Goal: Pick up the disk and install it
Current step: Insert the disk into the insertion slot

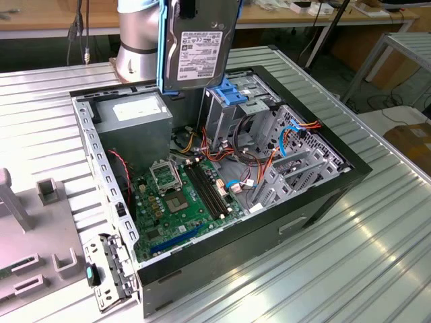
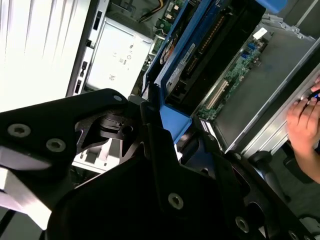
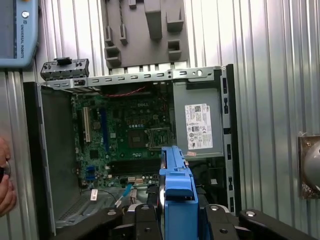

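Spanning much of the ribbed tabletop [image 1: 350, 256], the open computer case [image 1: 236, 250] has the tall drive cage [image 1: 232, 111] toward its back in the exterior view. The disk [image 1: 199, 50] hangs upright in the air near the cage top, apparently not touching. The tool [image 3: 177, 215] is clamped on the disk's blue-railed edges. Best to square the rails to the cage slot, keep off loose cables, and mind the person's hand [image 3: 5, 182] beside the case.

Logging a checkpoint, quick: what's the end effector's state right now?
End effector: closed on the disk, held above the open computer case.
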